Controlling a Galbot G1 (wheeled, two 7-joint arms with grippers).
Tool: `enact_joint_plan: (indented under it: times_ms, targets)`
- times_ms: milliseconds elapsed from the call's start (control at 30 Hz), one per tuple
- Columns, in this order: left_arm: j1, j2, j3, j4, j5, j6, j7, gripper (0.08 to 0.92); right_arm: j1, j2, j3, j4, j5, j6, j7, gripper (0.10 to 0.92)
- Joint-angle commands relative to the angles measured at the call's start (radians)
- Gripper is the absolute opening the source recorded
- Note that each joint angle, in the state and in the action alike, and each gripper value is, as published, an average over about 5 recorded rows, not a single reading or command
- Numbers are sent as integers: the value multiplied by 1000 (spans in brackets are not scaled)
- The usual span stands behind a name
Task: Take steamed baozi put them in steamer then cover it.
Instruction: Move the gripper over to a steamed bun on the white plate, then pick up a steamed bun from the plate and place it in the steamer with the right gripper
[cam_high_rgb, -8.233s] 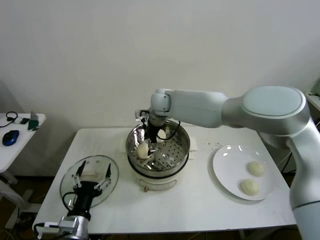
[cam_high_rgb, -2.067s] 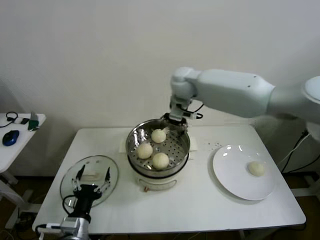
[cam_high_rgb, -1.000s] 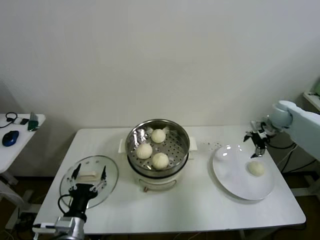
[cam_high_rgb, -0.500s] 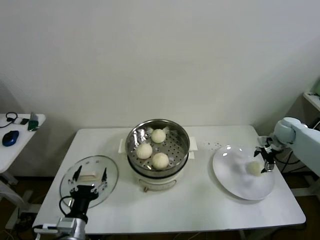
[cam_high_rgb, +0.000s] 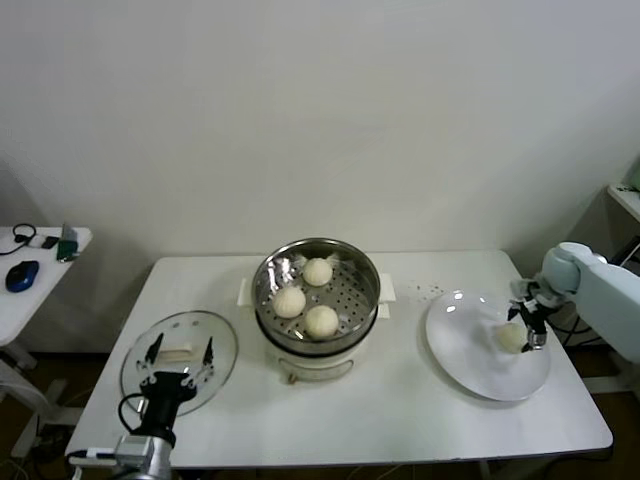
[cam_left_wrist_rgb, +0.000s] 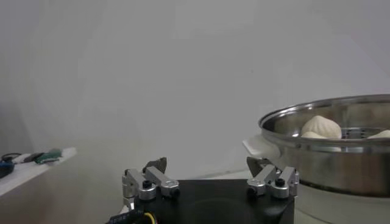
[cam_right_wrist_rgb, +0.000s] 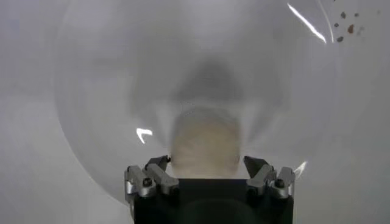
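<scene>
The last baozi (cam_right_wrist_rgb: 205, 141) on the plate (cam_right_wrist_rgb: 91, 91) is blurred in the right wrist view, its near side cut off behind the right gripper (cam_right_wrist_rgb: 209, 173) body; whether the fingers (cam_right_wrist_rgb: 159, 164) touch it cannot be told. In the head view the same gripper (cam_high_rgb: 528, 325) is too small to read. The right arm runs out of the head view's edge. From the left wrist, the steamer (cam_left_wrist_rgb: 341, 152) is cropped at the edge, its wall hiding the lower halves of the buns (cam_left_wrist_rgb: 321, 126). The lid (cam_high_rgb: 175, 350) lies partly under the left gripper (cam_high_rgb: 178, 368).
</scene>
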Motion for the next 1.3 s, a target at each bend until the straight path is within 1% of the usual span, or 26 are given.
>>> enact_joint_plan:
  times_ms: [33, 200, 367, 500, 633, 800, 1067, 1200, 1300]
  targets:
    - [-2, 1, -1, 3, 0, 0, 0, 823, -18, 34, 16, -46, -26, 12, 0, 818]
    - [2, 0, 0, 3, 2, -2, 0, 823, -14, 49, 20, -62, -26, 16, 1, 779]
    - [6, -1, 0, 0, 5, -2, 0, 823, -1, 48, 17, -62, -13, 14, 1, 710]
    - [6, -2, 2, -3, 6, -2, 0, 823, 39, 34, -15, -48, 48, -4, 0, 685]
    - [9, -5, 8, -4, 10, -4, 1, 823, 153, 21, -104, -21, 191, -50, 2, 679]
    - [11, -7, 23, -9, 18, -6, 3, 823, 373, 42, -279, 18, 398, -118, 11, 679]
    - [3, -4, 51, -19, 19, -9, 14, 823, 703, 166, -561, 128, 771, -251, 55, 679]
    - [-10, 0, 62, -25, 7, -12, 21, 823, 801, 244, -657, 196, 919, -300, 104, 679]
    - [-12, 3, 74, -34, 2, -8, 24, 823, 825, 300, -686, 234, 992, -331, 137, 679]
